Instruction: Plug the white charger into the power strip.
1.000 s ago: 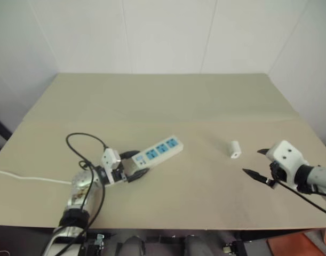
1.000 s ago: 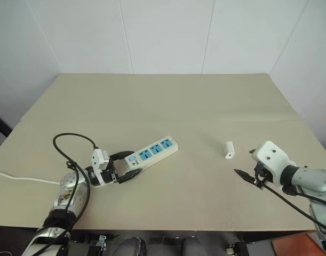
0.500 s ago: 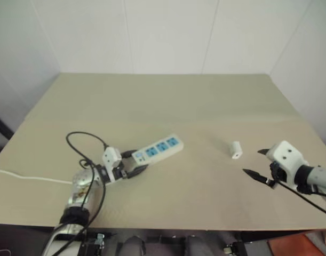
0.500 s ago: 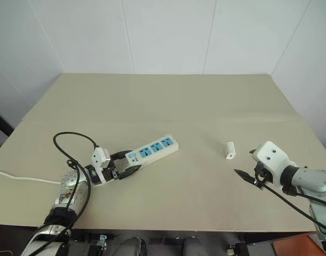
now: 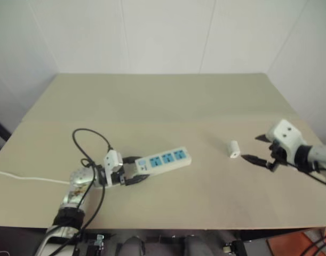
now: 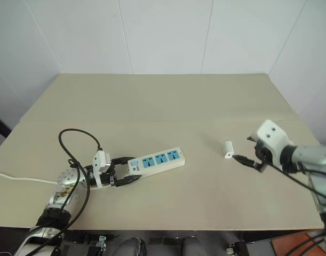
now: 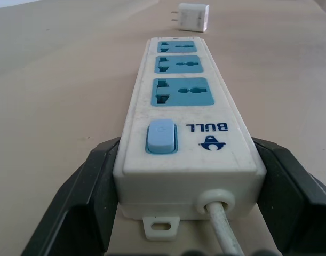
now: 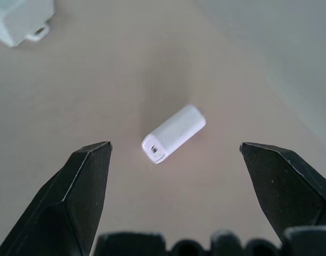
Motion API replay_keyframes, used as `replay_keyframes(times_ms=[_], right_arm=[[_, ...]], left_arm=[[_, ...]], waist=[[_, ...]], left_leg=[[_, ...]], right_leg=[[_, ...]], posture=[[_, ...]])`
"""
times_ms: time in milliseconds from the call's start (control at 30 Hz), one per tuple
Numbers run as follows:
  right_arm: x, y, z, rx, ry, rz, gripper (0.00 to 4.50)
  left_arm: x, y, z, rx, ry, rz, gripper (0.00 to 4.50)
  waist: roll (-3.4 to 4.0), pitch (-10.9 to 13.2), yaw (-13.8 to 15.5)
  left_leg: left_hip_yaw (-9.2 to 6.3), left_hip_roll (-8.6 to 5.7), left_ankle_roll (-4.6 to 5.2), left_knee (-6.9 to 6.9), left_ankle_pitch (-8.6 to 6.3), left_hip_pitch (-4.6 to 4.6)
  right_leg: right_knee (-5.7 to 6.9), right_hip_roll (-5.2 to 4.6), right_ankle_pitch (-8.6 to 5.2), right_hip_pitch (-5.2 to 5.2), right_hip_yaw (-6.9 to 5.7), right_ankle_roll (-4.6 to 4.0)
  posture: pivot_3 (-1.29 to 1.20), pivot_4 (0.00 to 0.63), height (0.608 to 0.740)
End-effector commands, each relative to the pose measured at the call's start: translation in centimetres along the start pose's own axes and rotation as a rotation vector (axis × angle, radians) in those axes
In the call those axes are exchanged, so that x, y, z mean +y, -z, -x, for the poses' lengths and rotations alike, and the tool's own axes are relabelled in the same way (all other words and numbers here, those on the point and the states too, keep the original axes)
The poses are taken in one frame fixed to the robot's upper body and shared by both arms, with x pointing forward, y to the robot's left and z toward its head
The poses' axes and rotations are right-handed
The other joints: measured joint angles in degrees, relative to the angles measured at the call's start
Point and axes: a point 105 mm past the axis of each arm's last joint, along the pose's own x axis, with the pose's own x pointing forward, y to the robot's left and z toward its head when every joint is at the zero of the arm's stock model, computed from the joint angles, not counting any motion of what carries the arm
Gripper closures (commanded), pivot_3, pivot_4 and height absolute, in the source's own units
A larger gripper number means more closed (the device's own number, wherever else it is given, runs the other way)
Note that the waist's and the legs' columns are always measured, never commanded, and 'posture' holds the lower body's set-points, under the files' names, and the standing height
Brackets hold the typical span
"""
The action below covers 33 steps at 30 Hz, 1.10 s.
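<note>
The power strip point(image 5: 164, 160) is a long white bar with three blue socket faces, lying left of centre on the tan table point(image 5: 168, 101). My left gripper point(image 7: 181, 205) is shut on its switch end, one black finger point(image 7: 72, 213) pressed against each side. The white charger point(image 5: 233, 149) lies on its side further right, apart from the strip, and it shows beyond the strip's far end point(image 7: 192, 17). My right gripper point(image 6: 241, 148) is open just right of the charger. In the right wrist view the charger point(image 8: 176, 130) lies between and just beyond the fingertips point(image 8: 93, 160), untouched.
The strip's thin white cord point(image 5: 24, 177) runs off the table's left edge. A black cable point(image 5: 88, 140) loops above my left arm. White walls close the table at the back and right. The strip's far end point(image 8: 16, 21) shows in the right wrist view.
My left gripper closed on the strip's switch end and swung the strip round, so it lies flatter across the table. My right gripper rose and moved forward, close to the charger.
</note>
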Motion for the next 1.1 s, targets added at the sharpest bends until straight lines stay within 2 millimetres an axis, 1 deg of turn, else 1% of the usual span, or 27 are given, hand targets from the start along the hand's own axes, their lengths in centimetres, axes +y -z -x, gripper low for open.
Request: replay_keyframes(times_ms=[33,133,233,333,533,633,700,767,933,1100], right_arm=[[-0.4,-1.9,0.3,-0.049,-0.05,0.245,0.0],[0.0,-1.6,0.0,-0.032,-0.162,0.613,0.0],[0.1,-1.0,-0.7,-0.001,-0.3,0.902,0.0],[0.0,-0.5,-1.1,0.035,-0.433,1.126,0.0],[0.0,-1.4,-2.3,0.032,-0.608,1.519,0.0],[0.5,-1.7,-3.0,0.018,-0.694,1.672,0.0],[0.8,-1.5,-3.4,0.038,-0.764,1.758,0.0],[0.8,-1.3,-3.9,0.058,-0.798,1.813,0.0],[0.3,-1.3,-6.0,0.083,-0.77,1.934,0.0],[-0.1,-0.9,-7.7,0.037,-0.753,2.059,0.0]], left_arm=[[-0.2,-0.9,0.0,-0.006,0.053,-0.013,1.24],[-0.1,-1.2,0.0,-0.006,0.073,-0.02,1.24],[-0.1,-1.4,-0.1,-0.005,0.096,-0.021,1.24],[0.0,-1.4,-0.1,-0.003,0.099,-0.023,1.24],[-0.2,-1.2,-0.1,-0.001,0.088,-0.021,1.24],[-0.5,-1.1,-0.1,0.002,0.086,-0.02,1.24],[-0.5,-1.0,-0.1,0.003,0.082,-0.021,1.24],[-0.5,-1.1,-0.1,0.003,0.074,-0.022,1.24],[-0.7,-1.1,0.1,0.001,0.063,-0.02,1.24],[-0.8,-0.9,0.4,0.011,0.05,-0.017,1.24]], waist=[[0.0,0.0,0.3],[0.01,0.0,0.5],[0.04,0.1,0.0],[0.1,0.1,-0.9],[0.11,0.2,-1.4],[0.14,0.2,-1.3],[0.14,0.2,-1.3],[0.16,0.2,-1.2],[0.19,0.2,-1.4],[0.2,0.2,-1.4]], left_leg=[[-0.01,0.0,0.0,-0.01,0.0,-0.03],[0.0,0.0,0.02,-0.02,-0.02,-0.13],[0.07,-0.01,0.02,0.0,-0.01,-0.05],[0.08,0.0,0.02,-0.02,-0.01,0.03],[0.08,0.0,0.02,-0.05,-0.01,-0.01],[0.07,0.0,0.02,-0.05,-0.01,0.01],[0.06,-0.01,0.02,-0.05,-0.01,0.01],[0.06,-0.02,0.01,-0.05,-0.01,-0.02],[0.07,-0.07,-0.02,-0.06,0.01,-0.07],[0.11,-0.24,-0.16,-0.06,0.09,-0.34]], right_leg=[[-0.02,0.0,-0.01,0.0,-0.01,0.01],[-0.1,-0.03,-0.02,-0.07,-0.05,0.04],[-0.07,-0.05,-0.01,-0.06,-0.02,0.03],[-0.03,-0.04,-0.01,-0.04,0.01,0.02],[-0.05,-0.07,0.0,-0.09,0.05,0.01],[0.01,-0.07,0.0,-0.11,0.05,0.0],[0.02,-0.07,0.0,-0.13,0.06,-0.01],[0.04,-0.07,-0.01,-0.2,0.07,-0.01],[0.19,-0.09,-0.01,-0.41,0.16,-0.04],[0.79,-0.15,-0.12,-1.06,0.4,-0.15]], posture=[[0.0,0.15,0.74],[0.0,0.15,0.74],[0.0,0.15,0.74],[0.0,0.15,0.74],[0.0,0.15,0.74],[0.0,0.15,0.74],[0.0,0.15,0.74],[0.0,0.15,0.74],[0.0,0.15,0.74],[0.0,0.15,0.74]])
